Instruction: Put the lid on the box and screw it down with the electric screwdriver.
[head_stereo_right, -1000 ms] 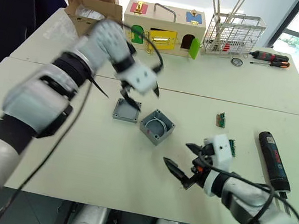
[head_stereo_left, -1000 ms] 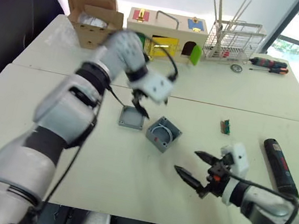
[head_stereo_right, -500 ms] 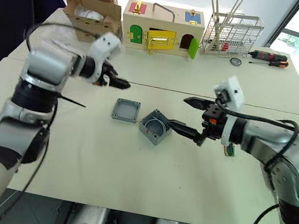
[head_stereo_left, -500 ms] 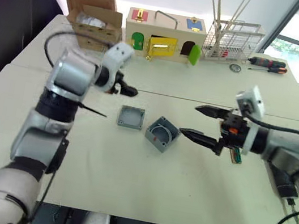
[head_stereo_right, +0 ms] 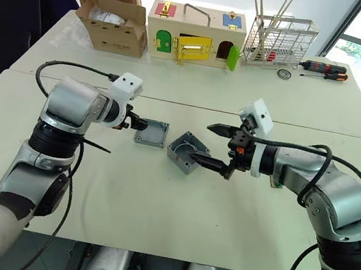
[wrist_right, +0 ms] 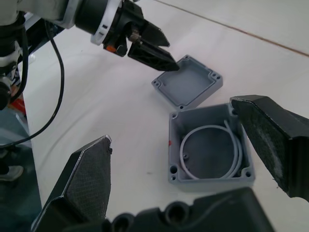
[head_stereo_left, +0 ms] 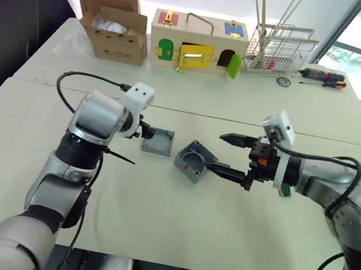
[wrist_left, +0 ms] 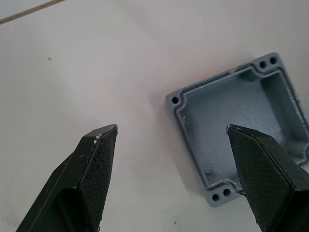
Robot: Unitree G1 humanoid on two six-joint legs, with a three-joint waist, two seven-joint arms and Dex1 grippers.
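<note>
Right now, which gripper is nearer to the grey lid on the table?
The left. The left gripper is open just beside the lid, on its left edge. The right gripper is open farther away, at the box on the lid's other side.

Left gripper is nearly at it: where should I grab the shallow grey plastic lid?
Grip the shallow grey plastic lid by its left raised rim wall, one finger inside and one outside, coming from above. It lies flat on the white table, hollow side up, and the left gripper is open.

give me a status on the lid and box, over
Left gripper open beside the lid, right gripper open at the box. Lid off, hollow side up. Nothing in between.
</note>
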